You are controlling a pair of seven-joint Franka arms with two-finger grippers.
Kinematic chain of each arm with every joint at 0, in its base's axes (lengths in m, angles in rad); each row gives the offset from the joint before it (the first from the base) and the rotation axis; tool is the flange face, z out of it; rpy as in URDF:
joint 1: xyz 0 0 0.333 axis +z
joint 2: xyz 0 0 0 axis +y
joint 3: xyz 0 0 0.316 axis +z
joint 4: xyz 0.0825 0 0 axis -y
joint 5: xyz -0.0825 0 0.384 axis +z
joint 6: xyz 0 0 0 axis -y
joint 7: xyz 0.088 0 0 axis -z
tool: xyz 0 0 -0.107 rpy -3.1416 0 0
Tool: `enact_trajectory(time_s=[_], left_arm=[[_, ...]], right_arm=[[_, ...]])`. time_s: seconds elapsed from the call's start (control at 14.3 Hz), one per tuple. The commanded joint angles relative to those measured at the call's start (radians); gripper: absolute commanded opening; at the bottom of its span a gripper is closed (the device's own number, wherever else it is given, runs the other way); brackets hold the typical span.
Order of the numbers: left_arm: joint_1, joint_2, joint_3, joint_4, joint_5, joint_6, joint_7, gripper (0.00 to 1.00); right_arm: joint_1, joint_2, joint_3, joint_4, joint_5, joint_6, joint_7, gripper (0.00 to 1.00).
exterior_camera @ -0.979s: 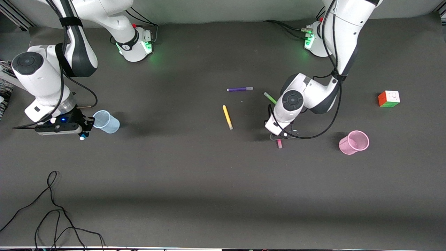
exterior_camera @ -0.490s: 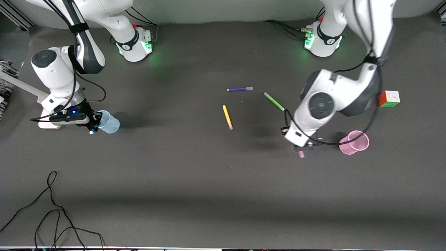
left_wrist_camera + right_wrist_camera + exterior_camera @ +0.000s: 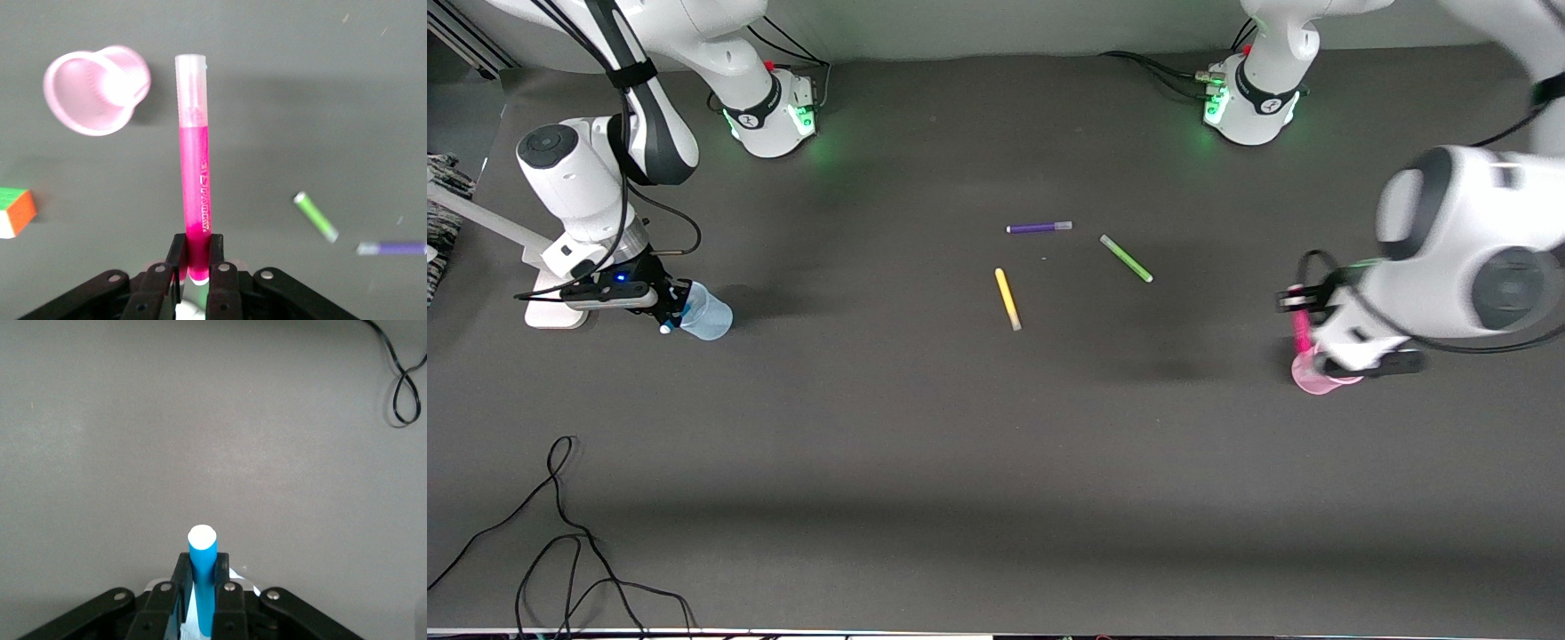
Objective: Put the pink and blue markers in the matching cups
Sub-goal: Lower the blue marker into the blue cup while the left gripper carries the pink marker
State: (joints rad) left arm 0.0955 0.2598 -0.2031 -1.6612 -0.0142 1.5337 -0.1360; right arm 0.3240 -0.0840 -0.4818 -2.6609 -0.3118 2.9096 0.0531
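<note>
Since swinging over from desk centre, left gripper (image 3: pixel 1301 307) now moving toward pink cup (image 3: pixel 1316 373), fingers clamped on pink marker (image 3: pixel 195 167). Right gripper (image 3: pixel 669 307) at blue cup (image 3: pixel 704 313), gripping blue marker (image 3: pixel 203 580). Both drops prob. imminent.

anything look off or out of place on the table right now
Nothing is spilled or damaged. The one stray thing is a colour cube lying near the pink cup, with no part in the sorting. The yellow marker, green marker and purple marker lie loose mid-table, and both cups stand upright.
</note>
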Motion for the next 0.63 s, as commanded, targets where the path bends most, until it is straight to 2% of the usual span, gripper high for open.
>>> enact_trajectory(time_s=[0.0,0.14,0.35,0.56], left_arm=[[0.067,0.010,-0.009,0.026,0.028,-0.075,0.120,0.00],[0.078,0.038,-0.009,0.026,0.088,-0.087,0.151,0.00],[0.082,0.090,-0.007,0.027,0.146,-0.107,0.148,0.00],[0.079,0.173,-0.009,0.029,0.201,-0.115,0.148,0.00]], right_arm=[[0.007,-0.002,-0.017,-0.016,-0.021,0.030,-0.013,0.15],[0.007,0.003,-0.018,-0.014,-0.020,0.017,-0.001,1.00],[0.007,0.004,-0.020,-0.008,-0.020,0.001,0.007,1.00],[0.007,-0.002,-0.020,0.024,-0.010,-0.079,0.007,1.00]])
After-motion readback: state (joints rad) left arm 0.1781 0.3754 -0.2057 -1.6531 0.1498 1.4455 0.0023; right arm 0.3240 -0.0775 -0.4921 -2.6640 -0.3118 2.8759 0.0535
